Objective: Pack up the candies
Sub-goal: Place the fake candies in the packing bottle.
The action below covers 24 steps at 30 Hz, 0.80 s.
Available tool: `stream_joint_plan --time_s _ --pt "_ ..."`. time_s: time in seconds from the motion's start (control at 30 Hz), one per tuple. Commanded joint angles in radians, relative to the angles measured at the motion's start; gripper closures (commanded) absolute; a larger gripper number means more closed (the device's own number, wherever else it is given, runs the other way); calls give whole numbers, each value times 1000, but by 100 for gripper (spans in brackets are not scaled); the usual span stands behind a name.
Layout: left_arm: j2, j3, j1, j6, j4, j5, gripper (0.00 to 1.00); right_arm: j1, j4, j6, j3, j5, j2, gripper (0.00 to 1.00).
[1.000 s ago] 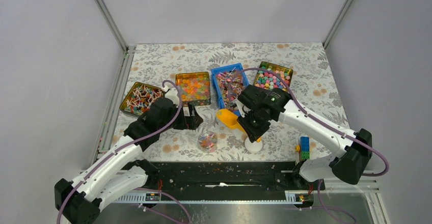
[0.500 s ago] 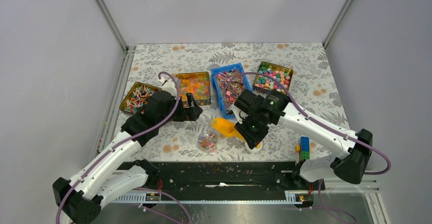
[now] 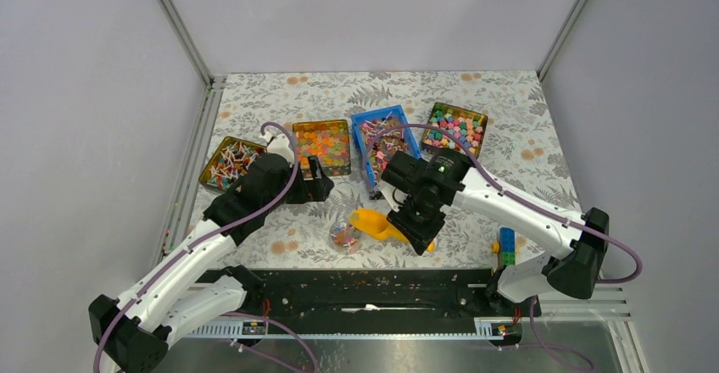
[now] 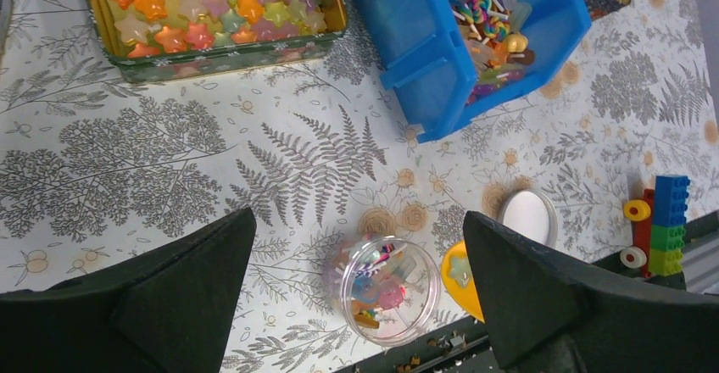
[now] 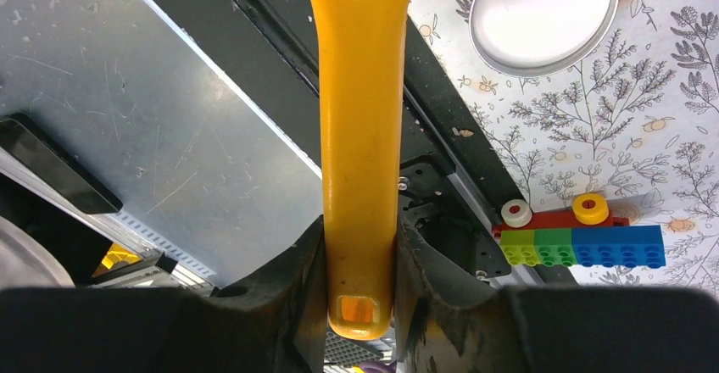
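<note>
Right end effector clamps the handle of the yellow plastic scoop — bowl pointing left, just beside the clear round jar of candies; left end effector wide, empty.

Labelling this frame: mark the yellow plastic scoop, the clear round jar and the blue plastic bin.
yellow plastic scoop (image 5: 360,136), right wrist view, middle of its handle.
clear round jar (image 4: 348,271), left wrist view, its left rim.
blue plastic bin (image 4: 407,34), left wrist view, bare inner wall.
</note>
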Motion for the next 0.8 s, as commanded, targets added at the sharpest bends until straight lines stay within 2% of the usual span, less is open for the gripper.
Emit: stream_joint_plan --time_s 0.0,0.23,0.77 --pt "-3 6 2 -21 31 -85 3 14 -44 23 60 -52 28 100" --pt "41 28 2 8 59 -69 3 32 -81 63 95 -90 86 100" --pt "66 41 2 28 58 -33 3 89 -209 77 197 7 193 100"
